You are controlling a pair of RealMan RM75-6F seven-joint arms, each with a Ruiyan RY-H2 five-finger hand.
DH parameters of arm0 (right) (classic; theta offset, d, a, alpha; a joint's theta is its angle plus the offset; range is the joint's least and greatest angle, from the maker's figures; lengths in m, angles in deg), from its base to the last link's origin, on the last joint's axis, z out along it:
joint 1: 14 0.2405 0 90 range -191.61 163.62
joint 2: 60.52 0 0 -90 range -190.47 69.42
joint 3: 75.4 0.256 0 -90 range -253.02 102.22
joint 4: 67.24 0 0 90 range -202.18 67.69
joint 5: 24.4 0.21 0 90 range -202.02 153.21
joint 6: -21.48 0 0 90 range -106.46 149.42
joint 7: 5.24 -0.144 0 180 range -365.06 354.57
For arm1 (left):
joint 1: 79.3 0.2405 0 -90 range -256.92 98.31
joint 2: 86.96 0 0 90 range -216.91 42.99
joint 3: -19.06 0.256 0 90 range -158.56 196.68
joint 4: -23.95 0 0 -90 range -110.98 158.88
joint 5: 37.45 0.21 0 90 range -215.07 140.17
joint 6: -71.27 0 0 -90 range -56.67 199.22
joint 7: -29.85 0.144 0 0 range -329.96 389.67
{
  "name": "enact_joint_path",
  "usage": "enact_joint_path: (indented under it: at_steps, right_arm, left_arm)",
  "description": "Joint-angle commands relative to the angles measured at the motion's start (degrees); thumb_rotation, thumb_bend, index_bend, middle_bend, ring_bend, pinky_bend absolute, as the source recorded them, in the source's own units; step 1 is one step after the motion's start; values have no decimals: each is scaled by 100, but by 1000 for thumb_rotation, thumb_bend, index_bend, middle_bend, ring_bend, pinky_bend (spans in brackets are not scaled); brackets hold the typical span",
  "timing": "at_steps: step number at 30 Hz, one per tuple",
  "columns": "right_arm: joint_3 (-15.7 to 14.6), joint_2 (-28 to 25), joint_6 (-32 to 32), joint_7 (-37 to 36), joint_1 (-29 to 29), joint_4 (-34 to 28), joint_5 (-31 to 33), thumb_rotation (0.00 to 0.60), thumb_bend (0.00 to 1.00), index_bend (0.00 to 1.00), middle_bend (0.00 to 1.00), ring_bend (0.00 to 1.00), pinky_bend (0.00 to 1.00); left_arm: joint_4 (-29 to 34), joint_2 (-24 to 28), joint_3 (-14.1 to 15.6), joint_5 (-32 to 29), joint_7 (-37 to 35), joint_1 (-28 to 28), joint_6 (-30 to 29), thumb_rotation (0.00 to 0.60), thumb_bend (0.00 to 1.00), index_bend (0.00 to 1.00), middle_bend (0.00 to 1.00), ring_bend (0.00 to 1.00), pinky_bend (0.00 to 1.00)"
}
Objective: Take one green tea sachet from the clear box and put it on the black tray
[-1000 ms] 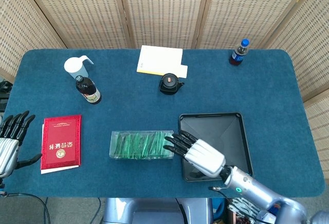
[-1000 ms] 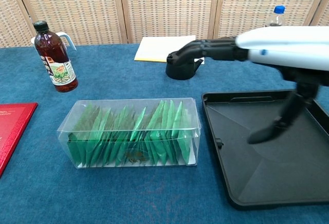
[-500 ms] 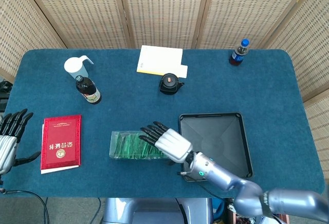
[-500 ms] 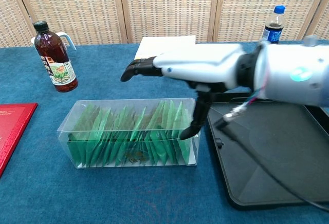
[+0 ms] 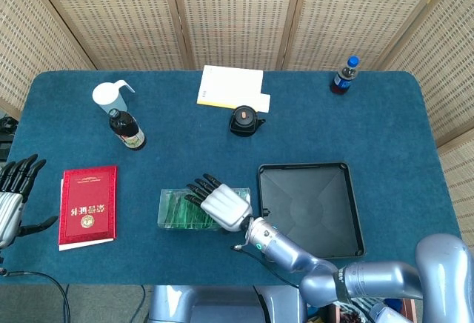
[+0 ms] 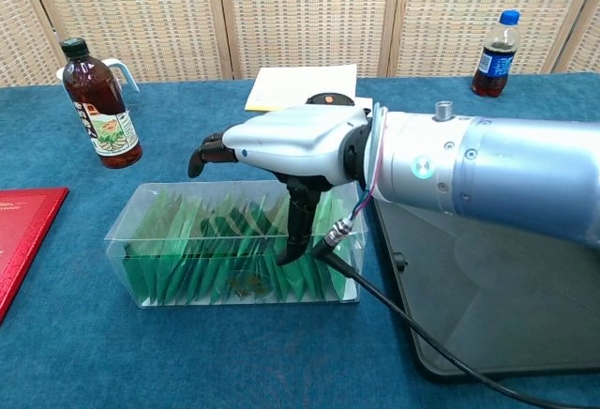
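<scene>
The right hand [image 5: 224,206] hangs over the clear plastic box [image 6: 150,240] that sits near the front edge of the blue cloth-covered surface [image 5: 385,130], a little left of its middle. Its dark fingers [image 6: 208,153] are stretched out flat and apart above the box, pointing toward the left edge, while the thumb points straight down into the row of green tea sachets [image 6: 187,254] standing upright inside; I cannot tell whether the thumb actually touches a sachet, and nothing is held in the hand. All the sachets I can see are in the box. The square black plastic tray [image 5: 335,212] lies just beside the box on its right, close to the front edge, with the silver forearm crossing over its near left corner in the head view. The left hand [image 5: 11,197] is over the left edge of the surface, fingers spread and holding nothing. A red booklet with gold lettering [image 5: 89,206] lies near the front left corner. Toward the back left stand a dark brown bottle with a black cap [image 5: 127,130] and a white spouted jug [image 5: 111,96] just behind it. A pale yellow pad of paper [image 5: 229,86] lies at the back edge near the middle, a small black teapot [image 5: 245,121] just in front of it, and a blue-capped cola bottle [image 5: 344,75] toward the back right corner.
</scene>
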Motion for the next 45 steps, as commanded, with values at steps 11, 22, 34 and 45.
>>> enact_joint_path:
  at_steps: [11,22,34,45]
  right_arm:
    - [-188,49,-511,322,168,28,190,600,448,264,222,37,71]
    - [-61,82,-1033,147,122,72,-89,600,606,335,229,72,100]
    - [301,412,-1246,149,341,689,55,600,606,346,179,71,113]
    - [900,754,-1306,635,873,1346,1000,600,606,346,127,72,113]
  left_arm:
    - [6,15,-1,-7,-37,6,-21,600,54,0,0,0,0]
    - [14,35,4,6,-84,11,-43,600,54,0,0,0,0]
    - [5,78,-5,-6,-198,15,-54,600,54,0,0,0,0]
    - [-88,183,-75,-158,-567,-7,21,600,55,0,0,0,0]
